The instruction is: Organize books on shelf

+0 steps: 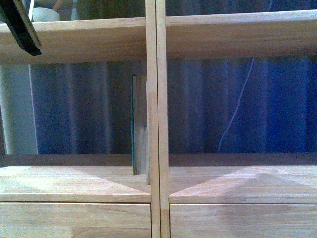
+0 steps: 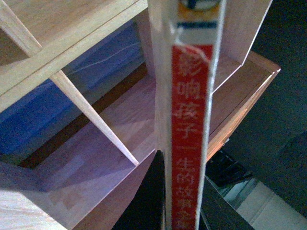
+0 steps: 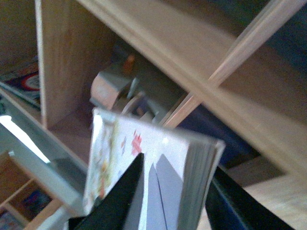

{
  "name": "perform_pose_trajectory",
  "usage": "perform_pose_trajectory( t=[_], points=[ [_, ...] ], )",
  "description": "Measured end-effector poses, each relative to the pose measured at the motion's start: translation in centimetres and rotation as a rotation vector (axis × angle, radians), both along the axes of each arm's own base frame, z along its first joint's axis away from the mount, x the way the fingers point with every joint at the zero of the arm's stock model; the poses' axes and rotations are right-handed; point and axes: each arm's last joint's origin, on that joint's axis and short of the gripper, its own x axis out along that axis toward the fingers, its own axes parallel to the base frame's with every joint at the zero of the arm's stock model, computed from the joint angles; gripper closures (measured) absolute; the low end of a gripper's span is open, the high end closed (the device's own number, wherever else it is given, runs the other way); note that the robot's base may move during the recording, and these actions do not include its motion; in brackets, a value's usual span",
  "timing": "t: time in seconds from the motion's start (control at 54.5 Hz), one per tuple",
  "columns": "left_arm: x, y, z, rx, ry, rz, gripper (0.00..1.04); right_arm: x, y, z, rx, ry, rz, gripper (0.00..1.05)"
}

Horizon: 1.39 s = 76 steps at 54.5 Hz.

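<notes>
A light wooden shelf [image 1: 74, 183] fills the front view. A dark teal book [image 1: 138, 124] stands upright in its left compartment, touching the central upright. The left gripper [image 2: 184, 201] is clamped on a red-spined book [image 2: 192, 120]. The right gripper [image 3: 177, 196] is clamped on the same book [image 3: 120, 153]. Both are near the shelf.

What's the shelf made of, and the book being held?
The shelf looks like pale matte wood: grain and joined strips show. The red-spined book seems paper with a shiny printed cover, glinting along its spine. Its stacked page edges show.
</notes>
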Motion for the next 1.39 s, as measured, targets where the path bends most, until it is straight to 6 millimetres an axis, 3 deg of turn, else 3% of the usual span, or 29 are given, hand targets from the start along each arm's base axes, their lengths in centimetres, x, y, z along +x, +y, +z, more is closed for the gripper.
perform_pose_trajectory(
  t=[0.238,0.422,0.642,0.862,1.192,1.339,1.394],
  points=[
    [0.5,1.7,-0.2,0.088,-0.009,0.058,0.98,0.7,-5.7,-1.2,-0.272,-0.049,-0.389,0.28],
    [0.3,3.7,0.5,0.185,-0.058,0.124,0.98,0.9,-8.9,-2.7,-0.479,-0.014,-0.607,0.06],
    [-0.7,5.8,1.3,0.348,-0.114,0.235,0.98,0.6,-11.4,-4.4,-0.678,0.025,-0.827,0.07],
    [-2.1,7.5,1.0,0.603,-0.176,0.457,0.98,-0.3,-13.1,-5.7,-0.744,0.06,-0.97,0.07],
    [-2.7,11.1,-1.7,0.949,-0.301,0.756,0.98,-1.2,-14.5,-8.6,-0.76,0.25,-1.047,0.07],
    [-2.5,12.1,-2.3,1.03,-0.336,0.822,0.98,-1.2,-14.5,-8.7,-0.757,0.254,-1.048,0.07],
    [-2.3,12.3,-2.6,1.057,-0.352,0.843,0.98,-1.3,-14.7,-8.5,-0.818,0.248,-0.937,0.12]
  ],
)
